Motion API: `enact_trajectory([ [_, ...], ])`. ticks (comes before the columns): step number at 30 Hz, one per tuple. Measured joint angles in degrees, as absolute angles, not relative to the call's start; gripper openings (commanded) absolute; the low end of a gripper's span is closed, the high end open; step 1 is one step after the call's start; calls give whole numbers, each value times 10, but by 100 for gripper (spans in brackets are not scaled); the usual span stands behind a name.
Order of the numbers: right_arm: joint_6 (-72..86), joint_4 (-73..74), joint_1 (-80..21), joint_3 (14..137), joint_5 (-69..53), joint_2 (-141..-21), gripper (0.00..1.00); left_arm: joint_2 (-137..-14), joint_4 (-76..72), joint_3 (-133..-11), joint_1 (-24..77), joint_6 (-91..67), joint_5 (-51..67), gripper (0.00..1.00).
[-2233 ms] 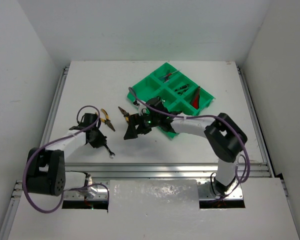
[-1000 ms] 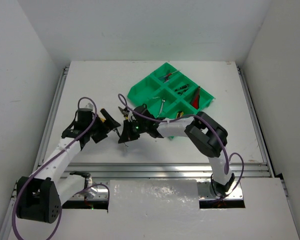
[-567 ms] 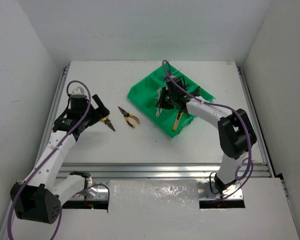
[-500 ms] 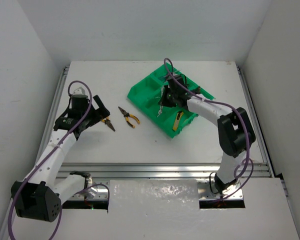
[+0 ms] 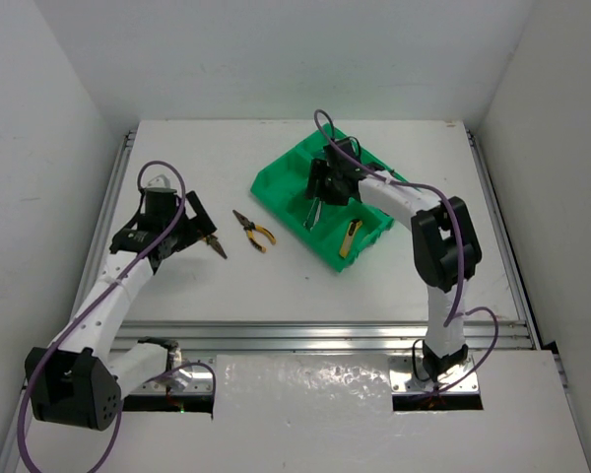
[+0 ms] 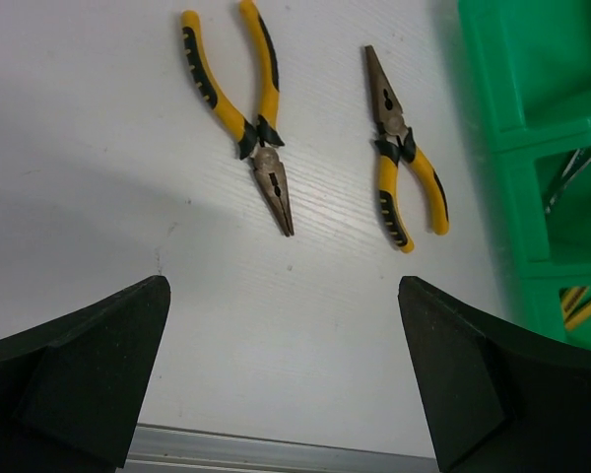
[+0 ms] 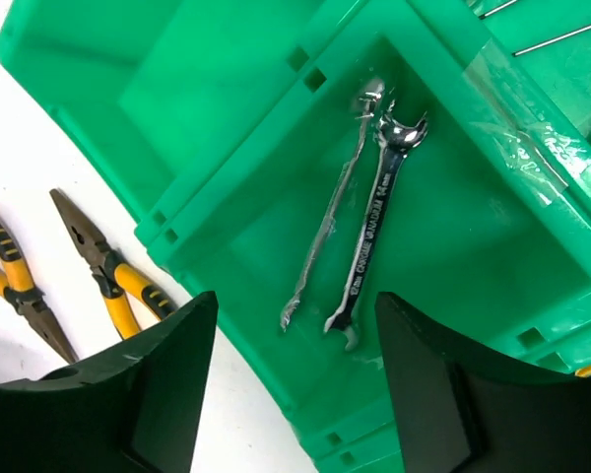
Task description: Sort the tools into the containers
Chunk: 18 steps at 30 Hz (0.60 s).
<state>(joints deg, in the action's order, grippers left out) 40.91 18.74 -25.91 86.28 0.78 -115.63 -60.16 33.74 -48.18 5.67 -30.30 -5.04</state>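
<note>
Right, both arms are unloaded. The left jaws are spread wide with nothing between them, hanging over the bench (image 6: 128, 256) just near of the two pliers. The right jaws are also apart and empty, poised above the green tray (image 7: 227, 89).

Tools not yet sorted:
- left-hand pliers (image 6: 260, 148): flat on the bench, yellow handles splayed and pointing far, nose pointing near.
- right-hand pliers (image 6: 405, 158): just beside them, between them and the tray, and turned the other way, with nose far and handles near.

Already in the tray:
- two wrenches (image 7: 374, 232) lie side by side and touching at the heads, in the compartment under the right jaws.
- a yellow utility knife (image 5: 350, 238) sits in the near-right compartment.
- some thin tools lie in the far compartments, too small for me to name.

Handling, as I judge it: these pliers are rigid steel, dense for their size, and will not flex. The sleeved handles should give better friction than the bare nose. The loose joint is the catch, since squeezing one handle could swing the other. I would close across the pivot, or across both handles just behind it, square to the tool's long axis. They lie low on the bench, so the fingertips must come right down to the surface.

The left-hand pliers are the natural pick for the left arm (image 5: 118, 281).
</note>
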Motion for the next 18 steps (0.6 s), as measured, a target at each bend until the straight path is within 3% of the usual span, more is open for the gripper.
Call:
enact_trajectory([
  [4, 401, 182, -260, 843, 9, -1139, 76, -623, 337, -481, 57, -328, -84, 100],
  [9, 366, 176, -265, 771, 6, -1030, 93, -707, 337, -482, 57, -393, -132, 98],
  [13, 330, 166, -281, 748, -15, -944, 99, -806, 342, -501, 57, -434, -152, 95],
  [18, 297, 155, -297, 698, -48, -864, 99, -941, 345, -574, 57, -459, -167, 94],
])
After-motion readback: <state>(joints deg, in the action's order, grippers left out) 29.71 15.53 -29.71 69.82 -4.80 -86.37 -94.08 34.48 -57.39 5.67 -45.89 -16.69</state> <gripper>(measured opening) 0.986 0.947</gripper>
